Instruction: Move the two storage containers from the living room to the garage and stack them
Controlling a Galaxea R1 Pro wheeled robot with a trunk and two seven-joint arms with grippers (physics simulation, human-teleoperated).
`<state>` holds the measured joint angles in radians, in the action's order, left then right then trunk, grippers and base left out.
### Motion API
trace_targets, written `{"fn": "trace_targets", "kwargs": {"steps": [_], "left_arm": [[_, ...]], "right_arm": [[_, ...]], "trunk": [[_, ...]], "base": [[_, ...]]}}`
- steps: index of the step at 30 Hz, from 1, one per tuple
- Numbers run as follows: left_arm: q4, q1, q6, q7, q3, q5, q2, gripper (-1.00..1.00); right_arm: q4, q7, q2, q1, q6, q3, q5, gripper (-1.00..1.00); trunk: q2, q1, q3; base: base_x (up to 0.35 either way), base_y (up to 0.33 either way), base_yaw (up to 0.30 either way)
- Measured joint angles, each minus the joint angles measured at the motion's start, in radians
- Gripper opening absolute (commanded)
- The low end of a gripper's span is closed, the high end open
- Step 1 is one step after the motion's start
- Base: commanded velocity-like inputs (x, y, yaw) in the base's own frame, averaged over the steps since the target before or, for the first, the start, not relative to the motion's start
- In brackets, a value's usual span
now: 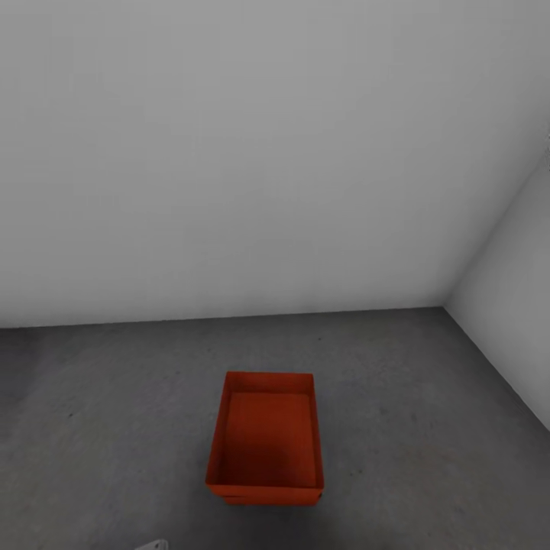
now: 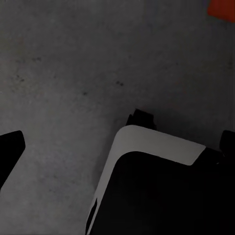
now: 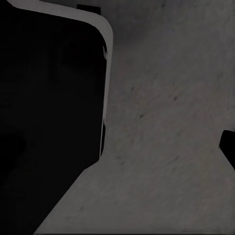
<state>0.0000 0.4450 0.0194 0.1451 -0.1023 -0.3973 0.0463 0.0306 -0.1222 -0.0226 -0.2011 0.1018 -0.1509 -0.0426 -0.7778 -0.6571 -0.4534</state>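
A red-orange open-topped storage container (image 1: pixel 266 439) rests on the dark grey concrete floor (image 1: pixel 107 428) of the garage, near a corner of two white walls. Below its near wall a slightly offset red edge (image 1: pixel 267 500) peeks out; whether that is the other container underneath is unclear. A red-orange corner (image 2: pixel 223 9) shows at the rim of the left wrist view. My left gripper (image 2: pixel 117 147) hangs over bare floor, its black fingertips (image 2: pixel 10 152) far apart and holding nothing. A black fingertip (image 3: pixel 228 147) of my right gripper sits at the picture's rim, likewise over bare floor.
The back wall (image 1: pixel 229 153) and the right-hand wall (image 1: pixel 512 321) meet at a corner beyond the container. My black, white-edged base (image 2: pixel 156 196) fills part of both wrist views (image 3: pixel 49 107). Open concrete stretches left and right of the container.
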Motion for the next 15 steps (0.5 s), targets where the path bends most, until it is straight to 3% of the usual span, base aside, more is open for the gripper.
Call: {"fn": "trace_targets", "kwargs": {"steps": [6, 15], "left_arm": [[0.0, -0.001, 0.002, 0.0, 0.0, 0.001, 0.0, 1.0], [0.001, -0.001, 0.003, 0.0, 0.0, 0.0, -0.001, 1.0]], "right_arm": [[0.0, 0.0, 0.017, 0.016, 0.031, 0.001, -0.002, 1.0], [0.0, 0.001, 0.022, 0.018, 0.041, 0.001, -0.002, 1.0]], "trunk": [[0.042, 0.023, 0.028], [0.105, 0.058, 0.071]], "base": [[0.0, 0.0, 0.0], [0.0, 0.0, 0.0]]}}
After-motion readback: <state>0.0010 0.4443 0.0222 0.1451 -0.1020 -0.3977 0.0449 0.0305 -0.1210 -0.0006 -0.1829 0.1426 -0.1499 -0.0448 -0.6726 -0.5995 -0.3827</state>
